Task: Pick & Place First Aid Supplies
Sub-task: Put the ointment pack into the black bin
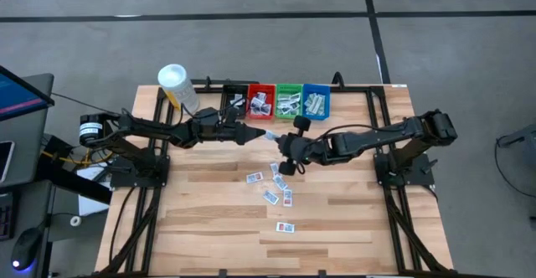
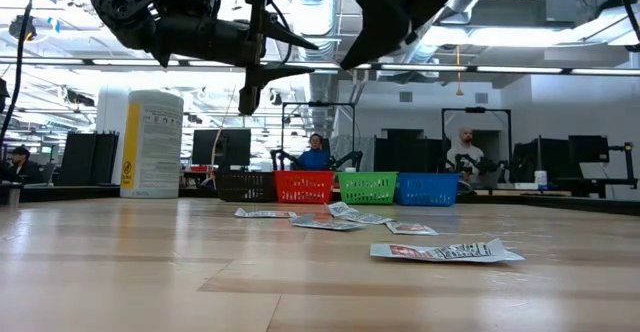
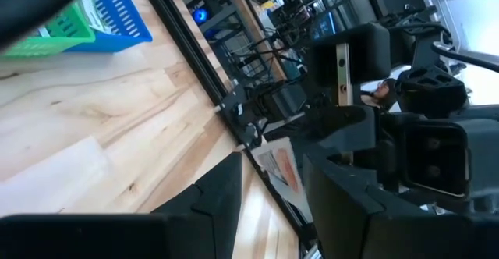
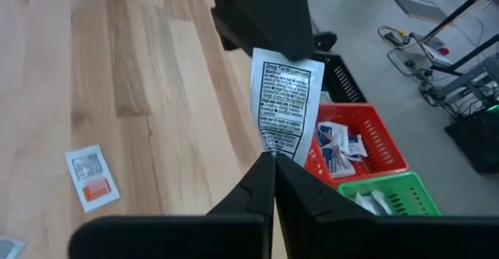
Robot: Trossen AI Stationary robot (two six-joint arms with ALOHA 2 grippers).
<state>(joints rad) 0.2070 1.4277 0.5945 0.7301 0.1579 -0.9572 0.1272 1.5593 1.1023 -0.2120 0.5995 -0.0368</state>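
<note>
One white packet with black print (image 4: 284, 103) hangs in the air between my two grippers, just in front of the red bin (image 1: 260, 102). My right gripper (image 4: 273, 159) is shut on its near end. My left gripper (image 3: 273, 189) comes from the table's left and stands open, one finger on either side of the packet's other end (image 3: 279, 169). Several more first aid packets (image 1: 272, 186) lie flat on the wooden table (image 1: 209, 211) below, one farther toward the near edge (image 1: 286, 226). My right gripper pinches the narrow end of the packet (image 4: 271, 143) between its two fingertips. The fingers come from the table's right, slanting down. The packet is lifted clear of the table and sticks out beyond the fingertips toward my left gripper. My left gripper's fingers (image 3: 226, 189) flank the packet's other end; whether they touch it I cannot tell.
A row of bins stands at the far edge: black (image 1: 234, 102), red, green (image 1: 289, 102) and blue (image 1: 316, 102), each with packets inside. A white tub with a yellow label (image 1: 177, 87) stands at the far left. Bare wood lies toward the near edge.
</note>
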